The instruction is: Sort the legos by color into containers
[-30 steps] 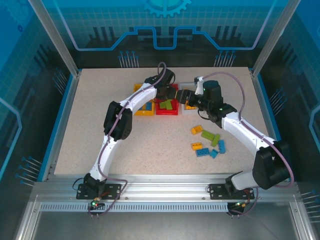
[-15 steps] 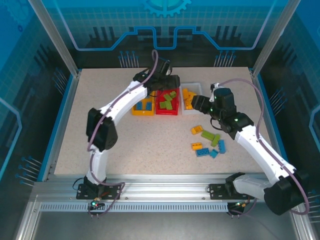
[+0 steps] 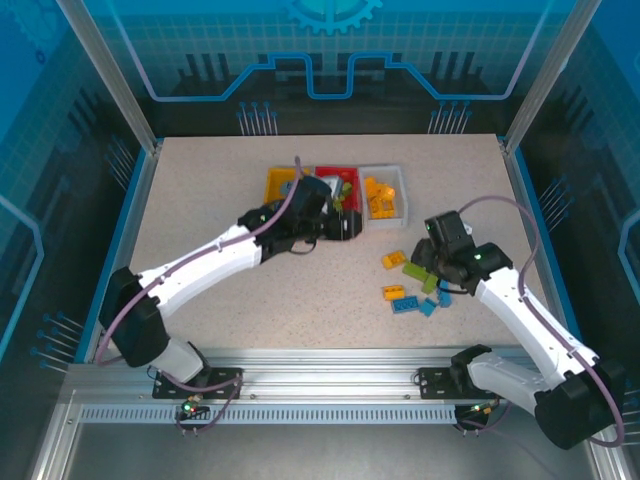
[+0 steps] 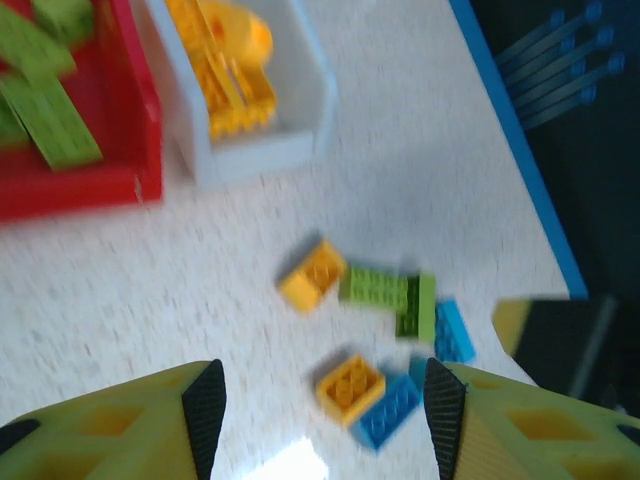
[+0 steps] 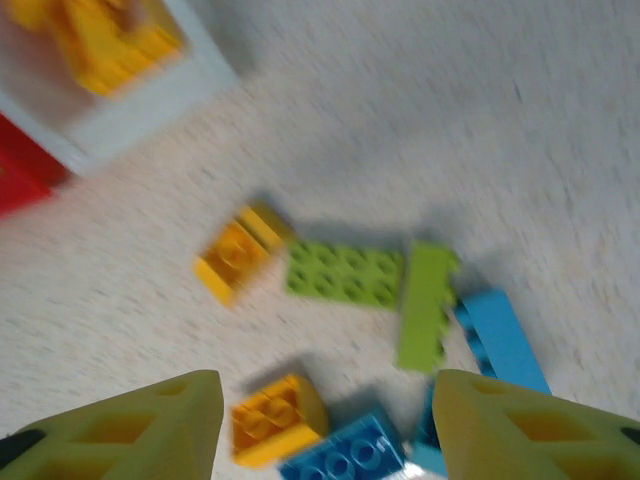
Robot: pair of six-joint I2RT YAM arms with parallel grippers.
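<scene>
Overhead, the left gripper [image 3: 350, 225] hung just in front of the red bin [image 3: 325, 172], with the yellow bin [image 3: 275, 183] off to its left and the white bin [image 3: 384, 168] to its right. The right gripper [image 3: 428, 262] hovered at the far edge of the loose legos [image 3: 415, 285] on the table [image 3: 200, 200].

From the left wrist, the left gripper [image 4: 320, 410] stood partly open and empty. The loose legos [image 4: 375, 330] lay ahead and slightly right of its fingers [image 4: 205, 400]. Farther ahead to the left sat the red bin [image 4: 140, 130] holding green bricks [image 4: 50, 110] and the white bin [image 4: 290, 140] holding orange-yellow bricks [image 4: 225, 70].

From the right wrist, the right gripper [image 5: 325, 430] was likewise partly open with nothing in it. An orange brick [image 5: 270, 418] and a blue brick [image 5: 345, 455] lay between its tips. A green plate [image 5: 345, 272] lay just ahead, and the white bin [image 5: 150, 95] stood far ahead to the left.
</scene>
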